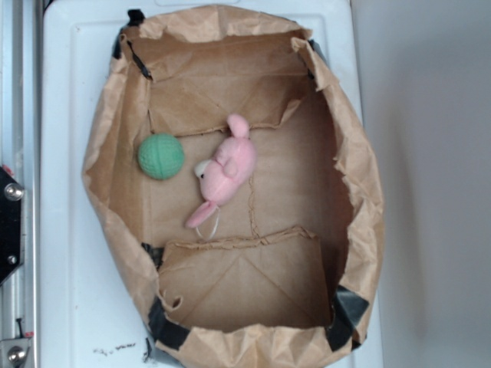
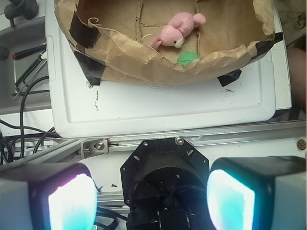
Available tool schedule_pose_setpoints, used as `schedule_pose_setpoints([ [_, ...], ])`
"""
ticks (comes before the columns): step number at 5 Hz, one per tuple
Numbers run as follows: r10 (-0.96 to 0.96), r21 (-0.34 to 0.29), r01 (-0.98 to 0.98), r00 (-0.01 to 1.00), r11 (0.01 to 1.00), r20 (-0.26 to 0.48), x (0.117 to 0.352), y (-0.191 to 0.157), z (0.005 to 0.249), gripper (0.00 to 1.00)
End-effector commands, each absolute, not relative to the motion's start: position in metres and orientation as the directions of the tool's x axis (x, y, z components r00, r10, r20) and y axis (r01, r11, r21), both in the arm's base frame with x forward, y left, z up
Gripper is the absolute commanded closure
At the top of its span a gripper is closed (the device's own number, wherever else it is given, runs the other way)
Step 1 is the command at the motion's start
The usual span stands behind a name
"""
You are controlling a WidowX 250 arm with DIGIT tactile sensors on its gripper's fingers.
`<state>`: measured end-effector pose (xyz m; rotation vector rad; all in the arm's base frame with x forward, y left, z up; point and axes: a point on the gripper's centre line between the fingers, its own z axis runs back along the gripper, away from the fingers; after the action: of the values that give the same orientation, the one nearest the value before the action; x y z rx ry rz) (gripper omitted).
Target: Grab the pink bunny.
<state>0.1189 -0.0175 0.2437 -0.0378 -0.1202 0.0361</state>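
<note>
The gripper [image 2: 151,199] is wide open and holds nothing; well ahead of it the pink bunny [image 2: 176,30] lies in the paper box [image 2: 144,67], green ball [image 2: 188,58] beside

A paper-lined box [image 1: 360,192] sits on a tray [image 1: 69,92] on the counter. Inside, near the box's middle in the exterior view, lies the bunny [image 1: 226,172], its foot end toward 12 o'clock and its head toward 7 o'clock. The ball [image 1: 161,156] rests just beside it at 9 o'clock, apart from it. In the wrist view, the tool [image 2: 152,199] hangs outside the box, which lies at its 12 o'clock, beyond a rail [image 2: 192,139].
</note>
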Motion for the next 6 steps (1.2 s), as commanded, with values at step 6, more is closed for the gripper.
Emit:
schedule_pose_setpoints([
  [6, 0.185, 0.018, -0.188, 0.974, 0.982, 0.129, 0.244, 0.067, 0.184, 0.00],
])
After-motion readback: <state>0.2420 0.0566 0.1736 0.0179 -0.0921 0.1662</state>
